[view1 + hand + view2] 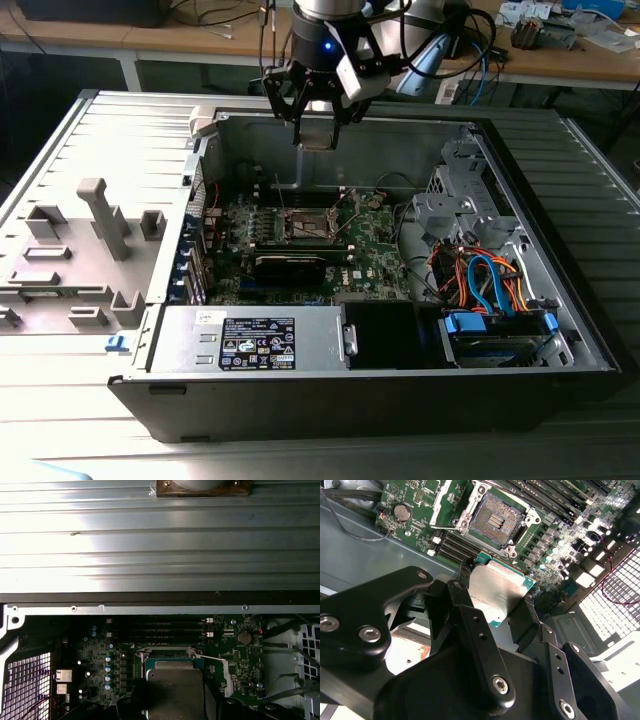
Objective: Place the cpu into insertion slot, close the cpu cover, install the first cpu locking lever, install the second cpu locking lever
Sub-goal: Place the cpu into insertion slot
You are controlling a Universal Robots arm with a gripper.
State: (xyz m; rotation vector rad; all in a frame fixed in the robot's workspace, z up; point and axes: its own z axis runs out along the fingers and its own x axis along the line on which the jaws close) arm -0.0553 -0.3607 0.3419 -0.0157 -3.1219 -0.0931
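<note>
Gripper point(494, 603) clamps cpu point(502, 587) by opposite edges, above bare insertion slot point(495, 517). Cpu likely light, stiff, slick-topped, fragile underneath; edge hold suits.

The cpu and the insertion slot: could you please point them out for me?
cpu point(497, 592), second wrist view, middle of its metal top.
insertion slot point(496, 521), second wrist view, its open pin field.

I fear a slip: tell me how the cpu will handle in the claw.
The cpu is probably stiff: it is a flat, metal-topped square. Its smooth, shiny top may be slippery. Held at two edges by the claw, it could tilt if bumped.
</note>
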